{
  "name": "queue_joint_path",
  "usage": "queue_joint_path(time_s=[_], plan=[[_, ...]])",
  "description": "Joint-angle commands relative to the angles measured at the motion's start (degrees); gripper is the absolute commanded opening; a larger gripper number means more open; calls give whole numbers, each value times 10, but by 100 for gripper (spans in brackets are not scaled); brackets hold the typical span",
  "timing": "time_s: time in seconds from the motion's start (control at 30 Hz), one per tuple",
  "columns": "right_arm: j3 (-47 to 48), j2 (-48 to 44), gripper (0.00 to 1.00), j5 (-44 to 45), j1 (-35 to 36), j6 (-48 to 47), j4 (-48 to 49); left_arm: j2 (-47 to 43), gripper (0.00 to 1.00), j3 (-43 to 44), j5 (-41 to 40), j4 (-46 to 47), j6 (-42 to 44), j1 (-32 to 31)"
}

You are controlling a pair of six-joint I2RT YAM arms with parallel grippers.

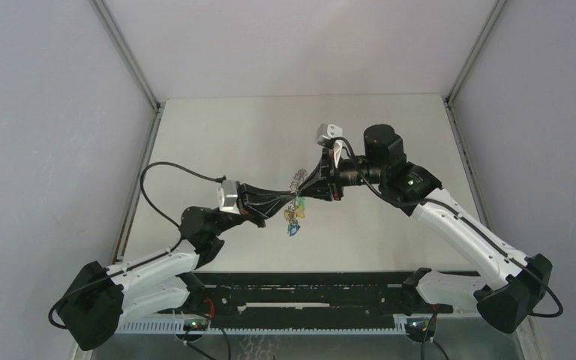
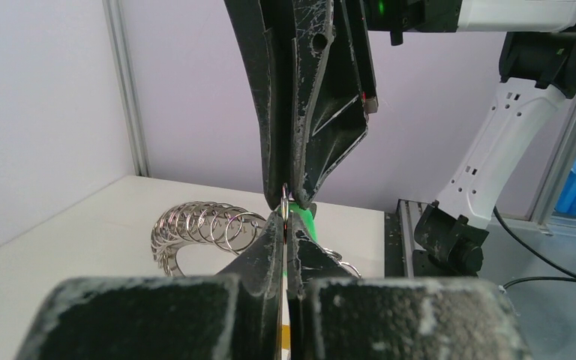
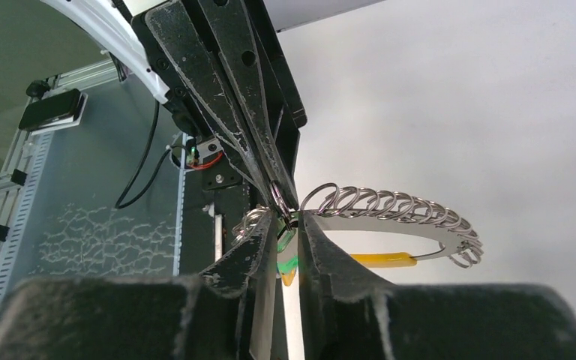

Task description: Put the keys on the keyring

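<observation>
Two grippers meet tip to tip in mid-air over the table, with the task items between them.

Top view only: the keys hang as a small cluster just below the meeting point, with a blue head lowest. Neither wrist view shows the blue one.

Left wrist view only: the left gripper has its fingers pressed flat together, pinched on a thin wire ring of the keyring, whose coil curves away to the left. A green key head shows just beside the tips.

Right wrist view only: the right gripper has its jaws a narrow slit apart, with the green key head sitting in the slit. Whether the pads actually bite on it cannot be told. This view also shows the yellow-orange band running under the coil.

Appearance: the keyring is a curved row of overlapping silvery wire loops, thin and bright, arched like a spring. The band is joined to its far end by a thin wire.

Count: one keyring and one band. Green, blue and yellow key heads can be told apart. Two arms, two grippers.
</observation>
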Motion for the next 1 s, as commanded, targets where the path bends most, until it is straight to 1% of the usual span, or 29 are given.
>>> queue_joint_path(time_s=[0.0, 0.07, 0.1, 0.33, 0.67, 0.8, 0.9, 0.97], plan=[[0, 2, 11, -21, -5, 9, 31, -4, 0, -4, -8, 61, -19, 4], [1, 2, 2, -23, -6, 8, 31, -5, 0, -3, -8, 60, -18, 4], [0, 1, 0, -23, -8, 6, 30, -5, 0, -4, -9, 61, -18, 4], [1, -10, 0, -11, -29, 1, 13, -17, 0, -10, -23, 60, -12, 4], [53, 19, 0, 15, -27, -16, -74, -24, 0, -8, -13, 66, -14, 4], [84, 44, 0, 22, -12, -16, -100, -13, 0, -8, -6, 96, -29, 4], [91, 56, 0, 28, -10, -2, -98, -1, 0, -9, -1, 125, -45, 3], [93, 61, 0, 27, -11, 11, -92, -1, 0, -7, 0, 126, -48, 4]])
